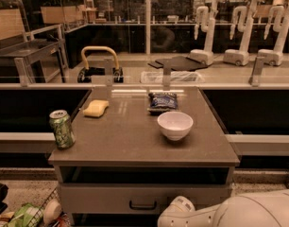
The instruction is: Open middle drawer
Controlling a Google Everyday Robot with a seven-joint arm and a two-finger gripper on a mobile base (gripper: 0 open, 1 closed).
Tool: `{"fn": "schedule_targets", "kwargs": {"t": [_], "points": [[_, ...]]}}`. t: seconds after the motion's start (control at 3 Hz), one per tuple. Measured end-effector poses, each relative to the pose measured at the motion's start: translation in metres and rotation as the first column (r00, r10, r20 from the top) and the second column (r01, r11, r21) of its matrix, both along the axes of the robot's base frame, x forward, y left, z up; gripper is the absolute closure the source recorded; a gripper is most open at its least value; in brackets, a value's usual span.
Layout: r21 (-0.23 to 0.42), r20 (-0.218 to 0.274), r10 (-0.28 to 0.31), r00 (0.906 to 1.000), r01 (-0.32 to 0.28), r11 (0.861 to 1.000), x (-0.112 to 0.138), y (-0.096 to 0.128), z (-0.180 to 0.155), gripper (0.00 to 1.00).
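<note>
The white arm [229, 213] is hanging low beside the middle drawer [97, 197], probably lining up on its dark handle [143, 205]; the claw is sitting out of sight, so I cannot tell its state.

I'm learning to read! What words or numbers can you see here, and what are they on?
Nothing here can be read.
Print on the can: too blurred to read.
Print on the bag: too blurred to read.
No text on the drawer or the bowl.
The gripper is out of view; only the arm shows, bottom right, in front of the drawer.
</note>
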State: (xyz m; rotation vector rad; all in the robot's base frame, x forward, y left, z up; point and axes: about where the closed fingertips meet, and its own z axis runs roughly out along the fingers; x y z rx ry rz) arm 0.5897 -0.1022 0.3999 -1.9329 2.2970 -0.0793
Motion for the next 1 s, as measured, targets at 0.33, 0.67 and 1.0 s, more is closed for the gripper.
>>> {"fn": "schedule_targets", "kwargs": {"t": [0.33, 0.67, 1.0], "points": [[0.000, 0.000, 0.000, 1.0000, 0.000, 1.000, 0.0000, 0.0000, 0.0004, 1.00], [0.000, 0.000, 0.000, 1.0000, 0.000, 1.000, 0.0000, 0.0000, 0.0016, 1.00], [0.000, 0.000, 0.000, 1.0000, 0.000, 1.000, 0.0000, 0.0000, 0.0019, 1.00]]}}
